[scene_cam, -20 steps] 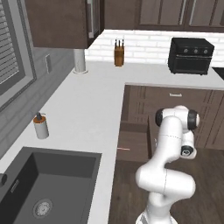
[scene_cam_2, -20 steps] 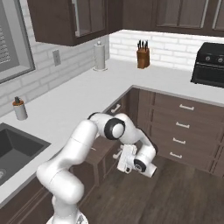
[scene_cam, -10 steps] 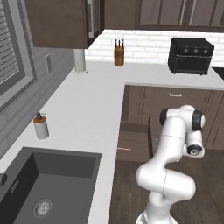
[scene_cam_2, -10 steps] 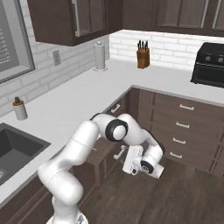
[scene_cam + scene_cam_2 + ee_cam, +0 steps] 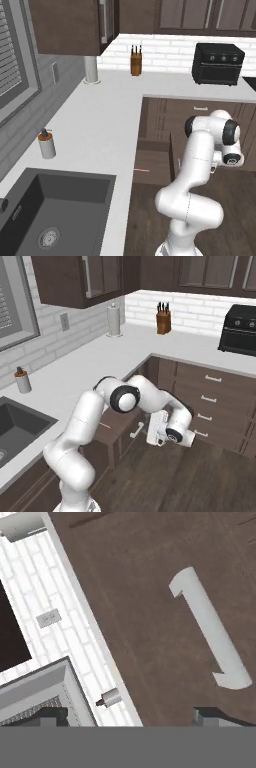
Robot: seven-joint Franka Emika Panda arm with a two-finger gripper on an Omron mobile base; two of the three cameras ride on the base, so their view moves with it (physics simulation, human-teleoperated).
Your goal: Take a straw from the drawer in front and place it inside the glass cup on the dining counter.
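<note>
The drawer stands pulled out from the dark brown cabinet under the white countertop. A thin red-pink straw lies inside it. From the right base view, my gripper hovers just beside the drawer's front panel, near its white handle. The hand view looks straight at that panel and its handle; my gripper is open, its fingertips far apart with nothing between them. The glass cup and the dining counter are out of view.
A grey sink and a soap dispenser sit on the countertop at left. A knife block, a black toaster oven and a paper-towel roll stand at the back. More drawers line the right; wood floor lies below.
My hand has drawn back a little to the right, away from the drawer's front panel. The drawer stays pulled out, and the straw has not moved.
</note>
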